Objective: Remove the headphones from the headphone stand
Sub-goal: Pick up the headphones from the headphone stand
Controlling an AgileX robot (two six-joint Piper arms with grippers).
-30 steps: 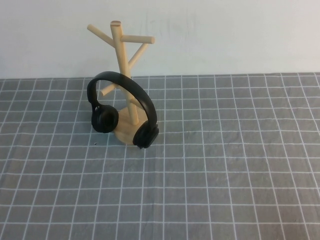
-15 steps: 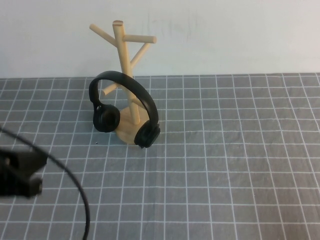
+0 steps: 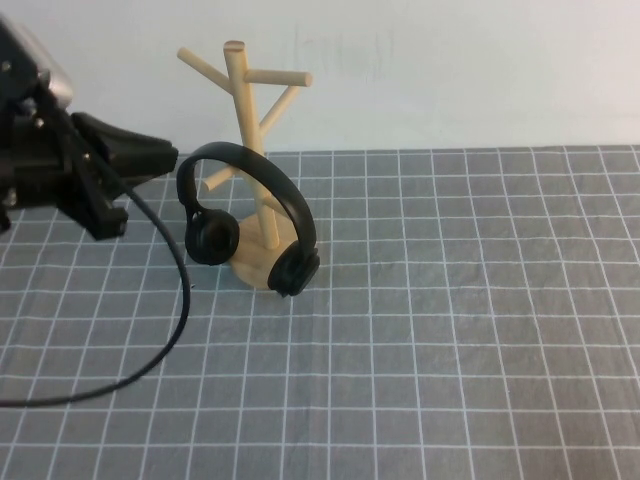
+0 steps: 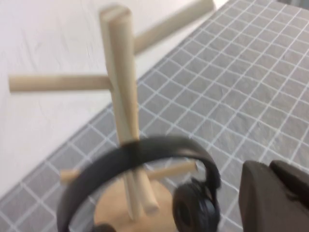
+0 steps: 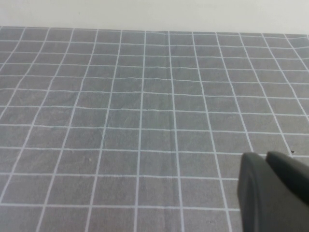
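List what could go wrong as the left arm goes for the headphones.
The headphones hang on a low peg of the headphone stand, headband around the post, so a sideways pull may tip the stand. The left gripper sits close beside the headband and could knock it. The right gripper is over bare table, uninvolved.

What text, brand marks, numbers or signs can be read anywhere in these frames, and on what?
None: no readable text in any view.
headphones: plain black, no visible brand mark.
headphone stand: bare wood.
gridded mat: white lines only.
left claw, beside the headphones: no label visible.
right claw, over the mat: no label visible.
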